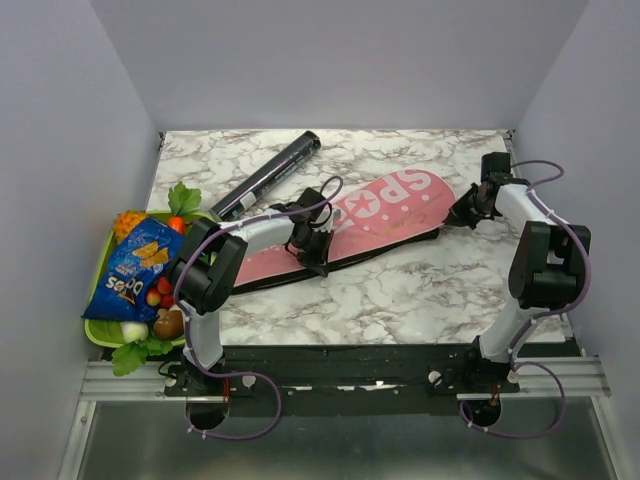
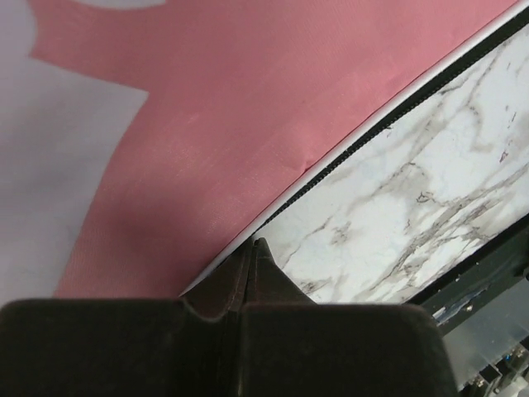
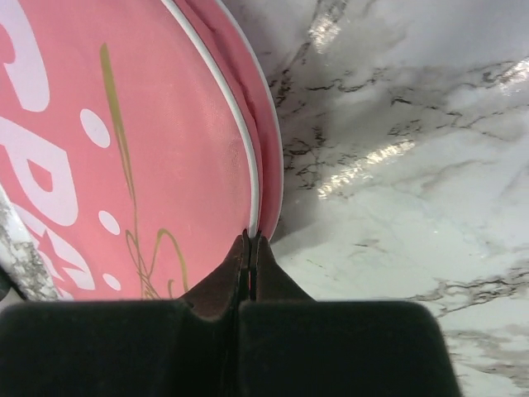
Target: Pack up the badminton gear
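The pink bag [image 1: 385,212] lettered "SPORT" lies slantwise across the marble table, its wide end to the right. A long black tube [image 1: 268,175] rests behind its narrow end. My left gripper [image 1: 319,264] is shut, its tips [image 2: 254,241] touching the bag's [image 2: 231,124] near edge beside the white piping and dark zipper; nothing shows between them. At the wide end my right gripper [image 1: 463,213] is shut, and its tips [image 3: 250,236] pinch the rim of the bag [image 3: 165,149], a red sliver showing between the fingers.
A green tray [image 1: 98,332] of toy fruit stands at the left edge with a blue snack packet [image 1: 135,270] on top. Grey walls close in the table at the back and both sides. Bare marble [image 1: 420,290] lies in front of the bag.
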You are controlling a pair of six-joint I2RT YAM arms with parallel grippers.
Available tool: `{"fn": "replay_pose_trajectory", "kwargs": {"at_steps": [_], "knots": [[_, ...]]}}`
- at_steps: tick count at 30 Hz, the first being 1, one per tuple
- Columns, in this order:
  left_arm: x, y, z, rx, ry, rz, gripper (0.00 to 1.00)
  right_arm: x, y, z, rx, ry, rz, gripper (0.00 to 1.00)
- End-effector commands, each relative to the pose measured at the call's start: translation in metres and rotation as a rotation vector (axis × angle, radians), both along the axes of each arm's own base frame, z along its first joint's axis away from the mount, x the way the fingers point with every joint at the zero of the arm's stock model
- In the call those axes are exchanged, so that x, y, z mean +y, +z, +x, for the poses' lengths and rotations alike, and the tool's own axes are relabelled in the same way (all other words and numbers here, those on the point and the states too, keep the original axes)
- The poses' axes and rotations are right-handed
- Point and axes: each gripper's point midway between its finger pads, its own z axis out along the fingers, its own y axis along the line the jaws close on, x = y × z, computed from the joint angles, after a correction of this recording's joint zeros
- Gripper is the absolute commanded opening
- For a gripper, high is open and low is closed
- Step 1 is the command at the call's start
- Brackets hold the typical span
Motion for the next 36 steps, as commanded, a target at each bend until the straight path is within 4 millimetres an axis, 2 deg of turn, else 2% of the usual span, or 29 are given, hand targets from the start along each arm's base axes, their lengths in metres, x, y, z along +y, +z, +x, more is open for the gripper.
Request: {"fn": "replay_pose_trajectory", "kwargs": {"at_steps": [1,2,4,6,9,11,15,19,22,27,31,36], "knots": [[0.033,-0.029,0.012,-0.029,0.017,0.172,0.00,-0.004,-0.007,-0.014,0.031,0.017,-0.031,0.01],[0.030,-0.024,0.011,-0.030,0.013,0.149,0.00,-0.004,-0.005,-0.012,0.027,0.038,-0.039,0.01],[0.024,-0.014,0.011,-0.031,0.017,0.110,0.00,-0.005,-0.008,-0.016,0.055,0.058,-0.049,0.22],[0.018,0.000,0.008,-0.039,0.012,0.062,0.00,-0.009,-0.002,-0.018,0.048,0.082,-0.079,0.38],[0.010,0.025,0.006,-0.057,0.008,-0.007,0.00,-0.011,0.005,-0.024,0.028,0.117,-0.106,0.42],[0.006,0.042,0.007,-0.076,0.014,-0.039,0.01,-0.007,0.017,-0.028,-0.009,0.142,-0.100,0.42],[-0.001,0.068,0.023,-0.129,0.039,-0.054,0.06,0.007,0.021,-0.039,-0.033,0.231,-0.066,0.41],[-0.002,0.078,0.045,-0.187,0.106,-0.034,0.08,0.020,0.017,-0.053,-0.010,0.277,-0.043,0.38],[0.000,0.076,0.062,-0.218,0.159,0.005,0.10,0.029,0.008,-0.062,0.011,0.283,-0.013,0.36],[0.000,0.061,0.083,-0.228,0.211,0.053,0.10,0.044,-0.008,-0.073,0.071,0.242,0.051,0.37],[0.002,0.054,0.097,-0.235,0.249,0.072,0.10,0.042,-0.017,-0.071,0.083,0.172,0.043,0.37],[0.004,0.051,0.102,-0.241,0.263,0.083,0.10,0.034,-0.030,-0.068,0.136,0.081,0.013,0.38]]}}
